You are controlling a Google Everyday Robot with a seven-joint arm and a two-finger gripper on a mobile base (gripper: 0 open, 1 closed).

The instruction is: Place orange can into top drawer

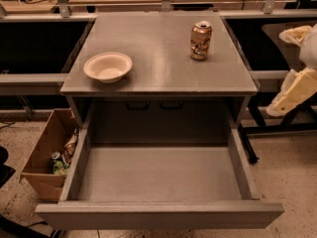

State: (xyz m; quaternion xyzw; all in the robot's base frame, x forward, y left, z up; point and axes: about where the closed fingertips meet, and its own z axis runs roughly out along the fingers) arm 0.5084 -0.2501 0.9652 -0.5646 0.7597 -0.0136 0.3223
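The orange can (200, 40) stands upright on the right rear part of the grey cabinet top (158, 73). The top drawer (158, 214) is pulled fully out toward me, and its flat grey bottom holds nothing. My gripper (291, 94) shows as a cream-coloured shape at the right edge of the view. It is beside the cabinet, well to the right of the can, and touches nothing.
A pale bowl (108, 67) sits on the left of the cabinet top. A brown cardboard box (42, 155) with trash, including a greenish can (58, 165), stands on the floor left of the drawer. Shelving runs behind the cabinet.
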